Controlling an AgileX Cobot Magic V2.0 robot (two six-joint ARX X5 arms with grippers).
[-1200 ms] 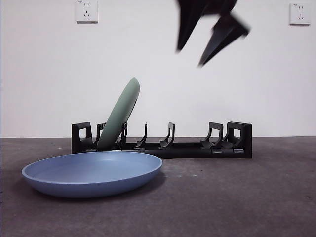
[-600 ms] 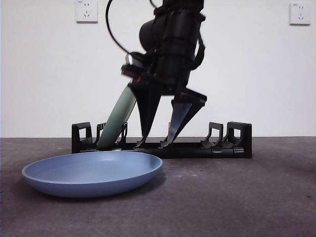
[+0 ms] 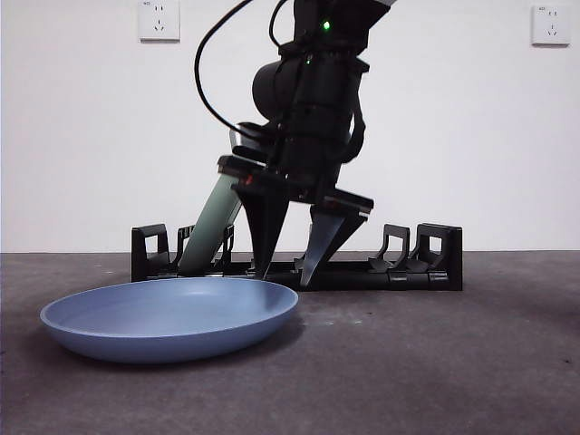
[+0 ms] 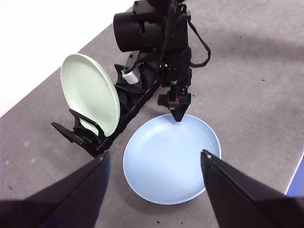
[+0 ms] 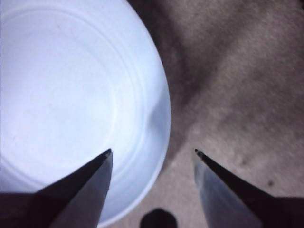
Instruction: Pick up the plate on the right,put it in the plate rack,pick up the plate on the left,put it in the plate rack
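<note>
A blue plate point(image 3: 168, 317) lies flat on the grey table at the near left. Behind it, a pale green plate point(image 3: 212, 217) leans upright in the left end of the black plate rack point(image 3: 362, 272). My right gripper point(image 3: 283, 279) has come down at the blue plate's right rim. In the right wrist view this gripper point(image 5: 152, 151) is open, one jaw over the plate point(image 5: 71, 95) and the other over bare table. My left gripper point(image 4: 154, 153) is open, high above the blue plate point(image 4: 171, 164), the green plate point(image 4: 90, 92) and the rack point(image 4: 124, 110).
The rack's prongs to the right of the green plate hold nothing. Two wall outlets point(image 3: 159, 20) point(image 3: 550, 24) sit on the white wall behind. Grey tabletop point(image 3: 435, 362) stretches to the right of the blue plate.
The right arm dropped from the top of the front view down to the blue plate's right rim, jaws staying open. Both plates and the rack have not moved.
</note>
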